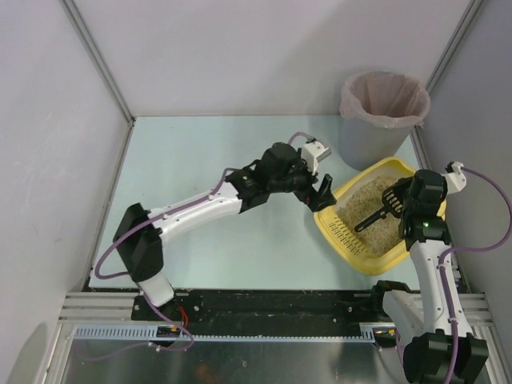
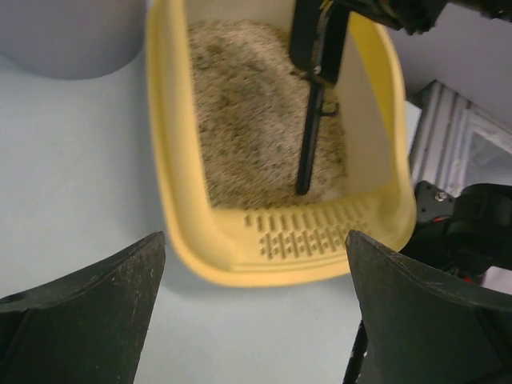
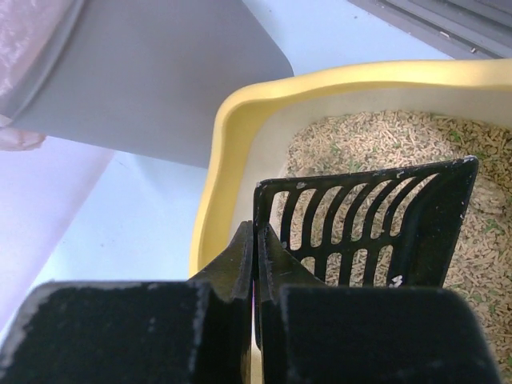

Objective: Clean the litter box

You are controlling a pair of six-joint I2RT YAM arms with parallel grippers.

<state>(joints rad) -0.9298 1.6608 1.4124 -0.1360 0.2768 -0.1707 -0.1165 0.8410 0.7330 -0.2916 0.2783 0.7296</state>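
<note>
Both arm bases are mounted at the near edge of the desk (image 1: 200, 160).

**Right arm.** The right gripper (image 3: 256, 240) is positioned over the litter box (image 1: 324, 218). Its fingers are pressed together and clamped on one side edge of the slotted head of a black scoop (image 3: 438, 216). The scoop handle (image 2: 308, 136) runs from the head toward the near end of the box and is in the air, well above the litter (image 2: 240, 104).

**Left arm.** The left arm reaches diagonally across the desk. The left gripper (image 1: 320, 194) is just beside the left rim of the litter box. Its fingers are spread wide apart and hold nothing.

**Litter box.** The yellow tray sits on the right side of the desk, turned diagonally, between the two grippers. Beige granular litter covers most of its floor. A slotted yellow panel (image 2: 312, 236) forms the near end.

**Far zone.** A grey round bin (image 1: 368, 144) with a pink liner (image 1: 384, 94) stands in the far right corner. It is directly behind the far corner of the litter box.
</note>
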